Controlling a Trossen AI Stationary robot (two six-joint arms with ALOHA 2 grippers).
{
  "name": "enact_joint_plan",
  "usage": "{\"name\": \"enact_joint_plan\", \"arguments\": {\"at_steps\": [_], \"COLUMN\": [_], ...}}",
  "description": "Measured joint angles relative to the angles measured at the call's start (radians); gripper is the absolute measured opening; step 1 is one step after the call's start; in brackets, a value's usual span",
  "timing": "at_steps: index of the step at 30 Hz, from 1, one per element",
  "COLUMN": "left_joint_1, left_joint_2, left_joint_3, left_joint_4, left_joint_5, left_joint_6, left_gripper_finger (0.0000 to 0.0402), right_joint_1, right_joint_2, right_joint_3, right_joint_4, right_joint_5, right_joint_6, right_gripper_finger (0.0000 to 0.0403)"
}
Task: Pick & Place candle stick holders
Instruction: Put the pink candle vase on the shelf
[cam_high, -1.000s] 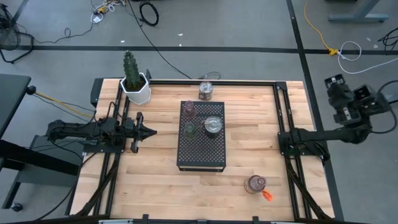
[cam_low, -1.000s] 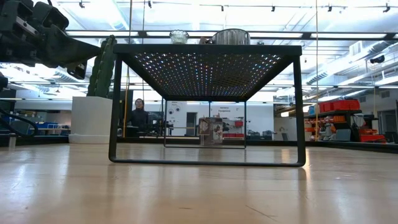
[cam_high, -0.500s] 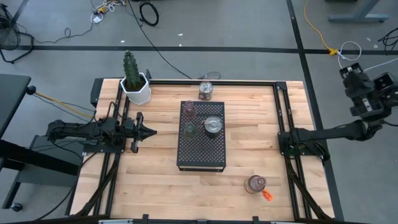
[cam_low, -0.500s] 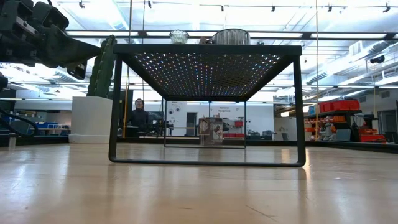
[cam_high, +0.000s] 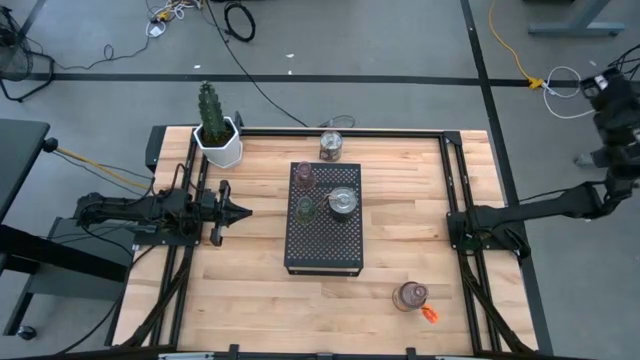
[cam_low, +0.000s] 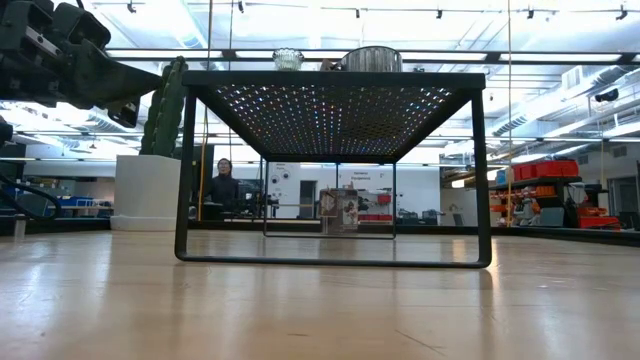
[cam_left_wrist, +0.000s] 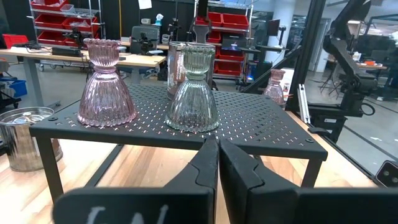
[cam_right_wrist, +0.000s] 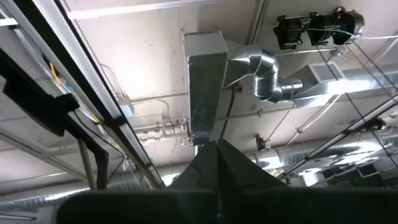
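Three holders (cam_high: 303, 177) were seen set on the black rack (cam_high: 323, 250), so mostly done. One (cam_high: 331, 146) was left behind the rack, another (cam_high: 409, 296) near the tabletop's (cam_high: 250, 290) front. Both pincers, left (cam_high: 243, 211) and right (cam_right_wrist: 216, 149), were clenched, empty.

probably a workshop: red parts bins (cam_left_wrist: 53, 14), workbenches (cam_left_wrist: 74, 57), bare ceiling ducts (cam_right_wrist: 249, 65)

Five candle stick holders, all upright. On the black perforated stand (cam_high: 323, 240), 12 o'clock end: pink-purple holder (cam_high: 304, 177), green holder (cam_high: 306, 208) directly at its 6 o'clock, wider silvery-clear holder (cam_high: 343, 201) alongside. One silvery holder (cam_high: 331, 146) stands on the table past the stand's 12 o'clock edge; a tagged holder (cam_high: 410, 296) stands at table 5 o'clock.
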Motion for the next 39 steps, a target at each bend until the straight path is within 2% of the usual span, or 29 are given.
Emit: {"name": "enact_joint_plan", "arguments": {"at_steps": [13,20,32,39], "left_joint_1": [0.000,0.000,0.000,0.000], "left_joint_2": [0.000,0.000,0.000,0.000], "left_joint_3": [0.000,0.000,0.000,0.000], "left_joint_4": [0.000,0.000,0.000,0.000], "left_joint_5": [0.000,0.000,0.000,0.000], "left_joint_6": [0.000,0.000,0.000,0.000], "left_gripper_finger": [0.0018,0.0018,0.0018,0.0018], "right_joint_1": [0.000,0.000,0.000,0.000], "right_joint_2": [0.238,0.339,0.434,0.448], "right_joint_3": [0.362,0.517,0.631,0.643], "right_joint_4": [-0.184,-0.363,-0.552,-0.683], "right_joint_5": [-0.061,-0.061,-0.059,-0.058], "right_joint_6": [0.078,0.069,0.019,-0.025], "right_gripper_finger": [0.0000,0.0000,0.0000,0.0000]}}
